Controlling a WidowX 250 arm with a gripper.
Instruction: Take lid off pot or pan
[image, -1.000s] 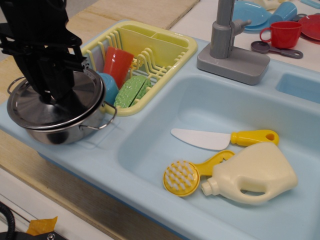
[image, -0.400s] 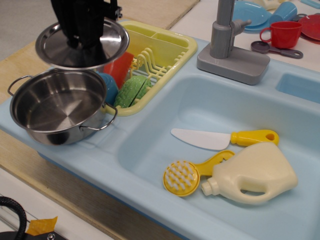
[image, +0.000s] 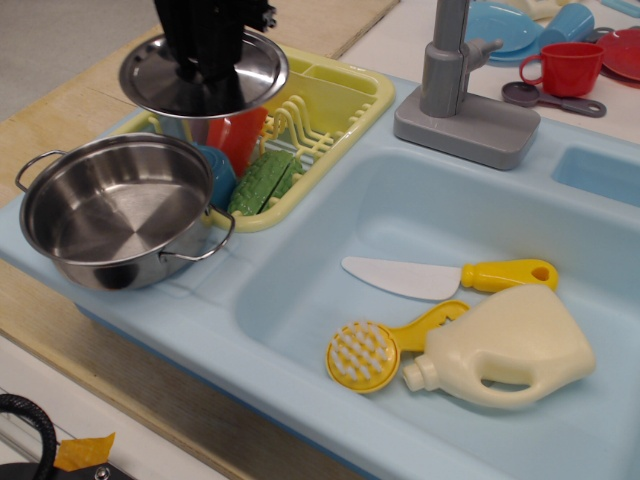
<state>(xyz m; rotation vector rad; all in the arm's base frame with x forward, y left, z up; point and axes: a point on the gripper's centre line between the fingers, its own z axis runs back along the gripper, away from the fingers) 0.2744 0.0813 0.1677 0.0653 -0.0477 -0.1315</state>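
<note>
Over the yellow dish rack near the far left corner of the counter hangs the lid, carried by the black gripper; since a moment ago it has travelled right and slightly up, away from the pot, so that it no longer overlaps the pot's rim and now sits above the red cup in the rack. Earlier still the lid was resting on the pot with the gripper pressed down on it; now the pot stands open on the light blue sink surround at the left edge, its bright steel inside bare, its two wire loop handles pointing left and right. The gripper's fingers are closed around the knob at the lid's centre, which they hide; the lid hangs roughly level, tilted slightly toward the camera, a shiny disc with a raised rim, touching nothing below. Nothing else has moved: the white knife, the yellow brush and the cream jug lie in the basin; the grey tap stands at the far edge.
</note>
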